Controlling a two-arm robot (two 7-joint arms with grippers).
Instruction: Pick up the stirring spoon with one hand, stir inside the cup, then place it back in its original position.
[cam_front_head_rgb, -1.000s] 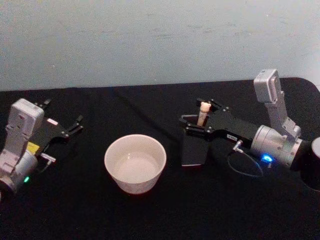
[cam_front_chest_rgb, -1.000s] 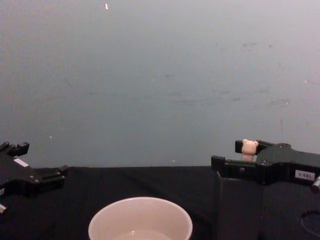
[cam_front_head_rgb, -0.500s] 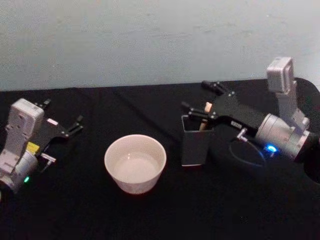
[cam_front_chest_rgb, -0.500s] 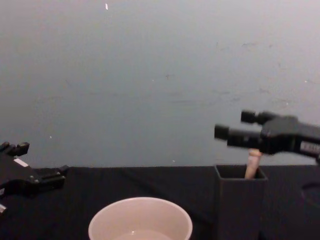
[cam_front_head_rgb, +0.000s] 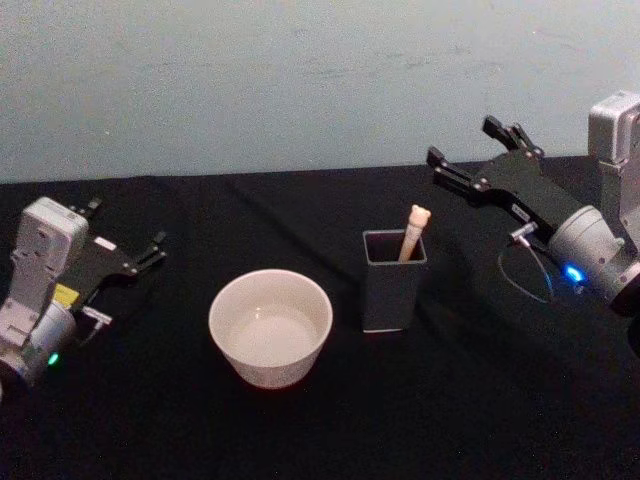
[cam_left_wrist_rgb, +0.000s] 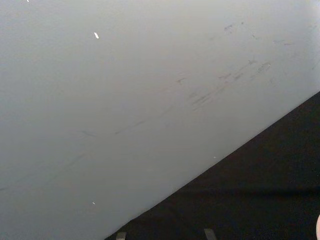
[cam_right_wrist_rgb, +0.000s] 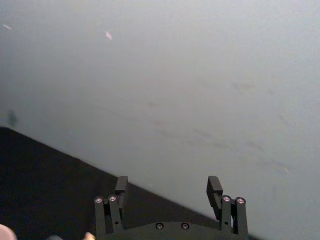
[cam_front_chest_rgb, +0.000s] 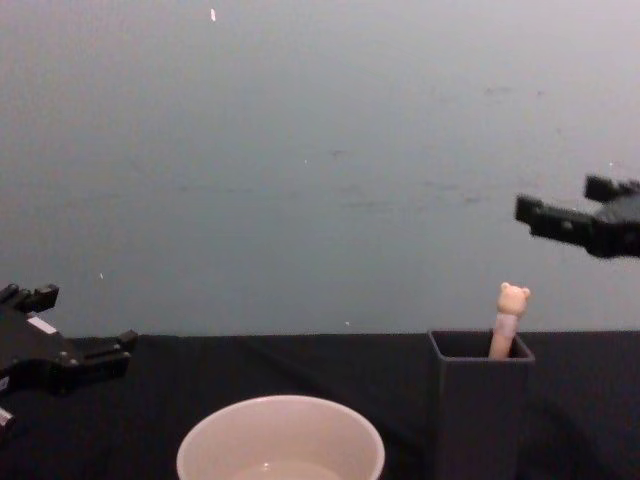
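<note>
Table (cam_front_head_rgb: 300, 440): black cloth, carrying cup, holder and both arms' working area.
Right gripper (cam_front_head_rgb: 478, 153): raised at about 2 o'clock from the holder, well apart from it; fingers spread, nothing between them; same spread seen in the right wrist view (cam_right_wrist_rgb: 167, 192).
Left gripper (cam_front_head_rgb: 148, 247): parked low at 9 o'clock of the cup, well apart; fingers spread, empty.
Cup (cam_front_head_rgb: 270, 326): round, cream, upright near table centre; inside looks pale and bare, contents not discernible.
Holder (cam_front_head_rgb: 391, 280): dark, square, upright, just beside the cup at its 3 o'clock, not touching.
Spoon (cam_front_head_rgb: 413, 231): standing in the holder, leaning toward the back right corner; bear head (cam_front_chest_rgb: 513, 297) and upper handle above the rim, stem and bowl hidden inside.
Task status: judged either complete or not begun; not determinable from this moment alone.
Risk 1: tipping of the narrow holder, if a finger clips its rim on any renewed approach.
Risk 2: missed or skewed grasp, owing to the handle's lean and slim section.
Risk 3: collision with the cup, given the close spacing.
</note>
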